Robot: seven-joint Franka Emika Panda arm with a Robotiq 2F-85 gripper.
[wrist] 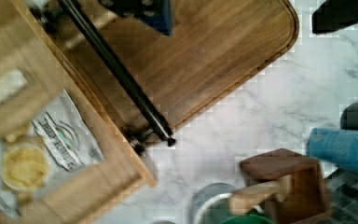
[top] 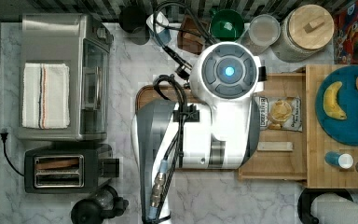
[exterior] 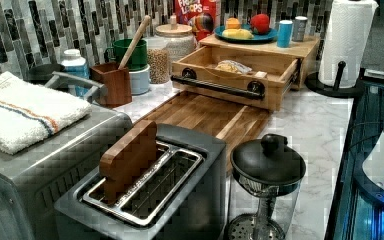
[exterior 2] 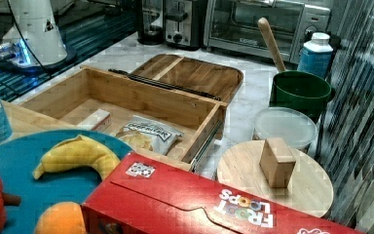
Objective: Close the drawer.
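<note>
Drawer [exterior: 240,67] pulled out from under light-wood top [exterior: 260,46], on marble desk [exterior: 320,130]. Black bar handle [exterior: 217,86] faces dark wooden tray [exterior: 205,115]; handle's long axis runs along tray edge. Chip bag [exterior 2: 148,132] inside. End effector [wrist: 144,9] over handle, open.
</note>
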